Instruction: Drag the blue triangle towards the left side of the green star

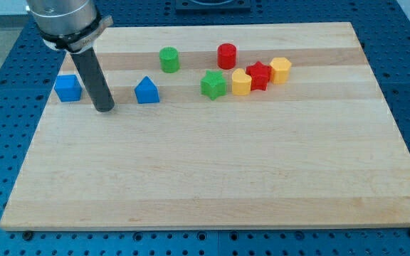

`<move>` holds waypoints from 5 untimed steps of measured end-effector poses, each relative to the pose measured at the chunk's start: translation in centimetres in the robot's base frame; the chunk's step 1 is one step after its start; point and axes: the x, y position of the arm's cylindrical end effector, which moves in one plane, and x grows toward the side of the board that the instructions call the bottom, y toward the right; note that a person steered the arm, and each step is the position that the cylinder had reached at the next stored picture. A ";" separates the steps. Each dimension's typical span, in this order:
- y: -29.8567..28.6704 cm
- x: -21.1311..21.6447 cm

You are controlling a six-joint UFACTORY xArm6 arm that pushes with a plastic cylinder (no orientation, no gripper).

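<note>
The blue triangle (146, 91) lies on the wooden board at the upper left. The green star (213, 84) lies to its right, about a block and a half's width away. My tip (104, 109) rests on the board to the left of the blue triangle, a short gap apart from it, and to the right of a blue cube (67, 88). The rod rises from the tip toward the view's top left.
A green cylinder (169, 59) and a red cylinder (226, 55) stand above the star. A yellow block (241, 82), a red star (259, 75) and another yellow block (280, 70) cluster right of the green star. The board's left edge (38, 135) is near.
</note>
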 end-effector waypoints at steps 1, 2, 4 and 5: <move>4.5 -0.6; 9.3 -1.2; 9.9 -1.5; 5.9 -1.6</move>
